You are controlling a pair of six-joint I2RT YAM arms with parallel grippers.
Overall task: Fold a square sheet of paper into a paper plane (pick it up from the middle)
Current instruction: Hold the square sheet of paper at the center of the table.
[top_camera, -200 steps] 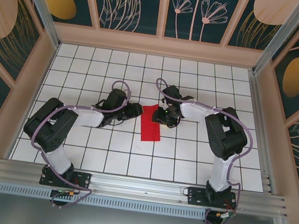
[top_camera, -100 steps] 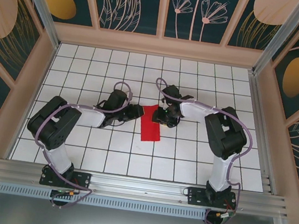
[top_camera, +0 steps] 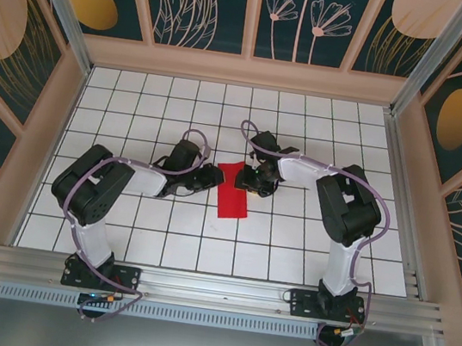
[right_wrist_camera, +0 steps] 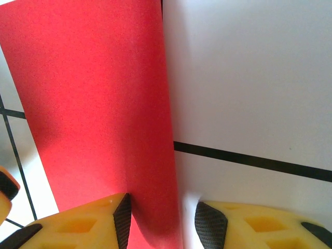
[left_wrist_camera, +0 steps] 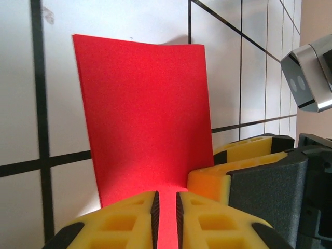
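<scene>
1. Overhead view.
   - The work surface is a white tiled table with dark grid lines. Panelled walls printed with leaves and flowers close it in, and a metal rail runs along the near edge.
   - The red sheet of paper lies flat near the middle of the table as an upright rectangle.
   - The left gripper is at the sheet's upper left edge.
   - The right gripper is at its upper right edge, directly across from the left one.

2. Left wrist view.
   - The sheet lies on the tiles and stretches away from the left gripper.
   - The jaws are nearly closed, leaving a thin slot in which red paper shows.
   - I cannot tell whether the pads actually pinch the sheet.
   - One yellow finger of the right gripper sits at the sheet's right edge, touching or just beside it.

3. Right wrist view.
   - The right gripper stands partly open, astride the sheet's long edge.
   - One pad is against the red paper.
   - The other pad is just beside the edge, over bare tile.
   - Nothing is clamped.
</scene>
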